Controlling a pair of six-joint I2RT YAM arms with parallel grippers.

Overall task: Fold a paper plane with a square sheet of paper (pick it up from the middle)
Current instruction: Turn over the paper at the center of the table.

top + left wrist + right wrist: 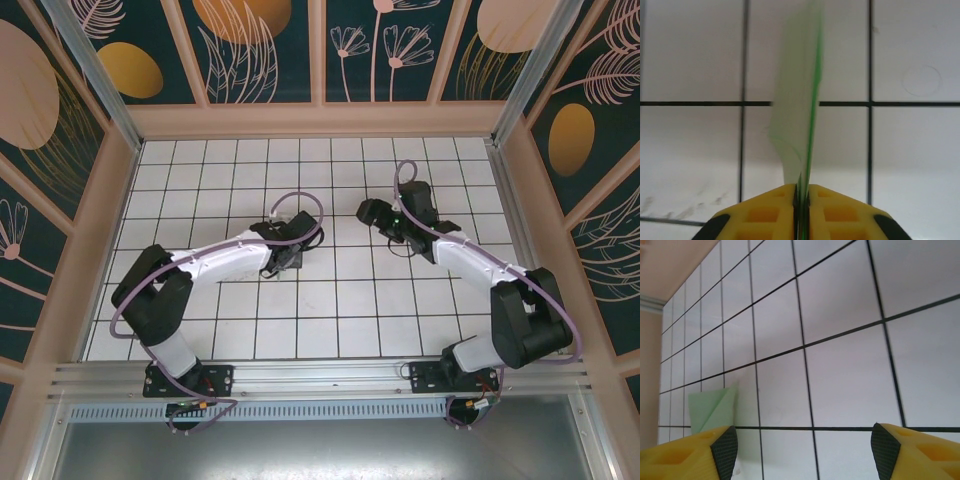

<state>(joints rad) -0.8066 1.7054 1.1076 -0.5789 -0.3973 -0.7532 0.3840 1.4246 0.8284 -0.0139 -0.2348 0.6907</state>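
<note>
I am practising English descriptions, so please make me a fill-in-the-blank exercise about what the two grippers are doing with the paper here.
1. The left gripper pinches the folded green paper between its ____ fingers.
2. The right gripper has its jaws ____, with nothing between them.
3. The table is covered in white tiles with ____ grid lines.
Missing words: yellow; open; black.

The green paper (800, 100) up the middle of the left wrist view looks thin, matt and opaque. The left fingers (765, 215) at the bottom are smooth yellow moulded plastic. The bench (300, 300) is smooth white tile with a soft sheen, and the rail (320, 375) low in the top view looks like bare metal.
</note>
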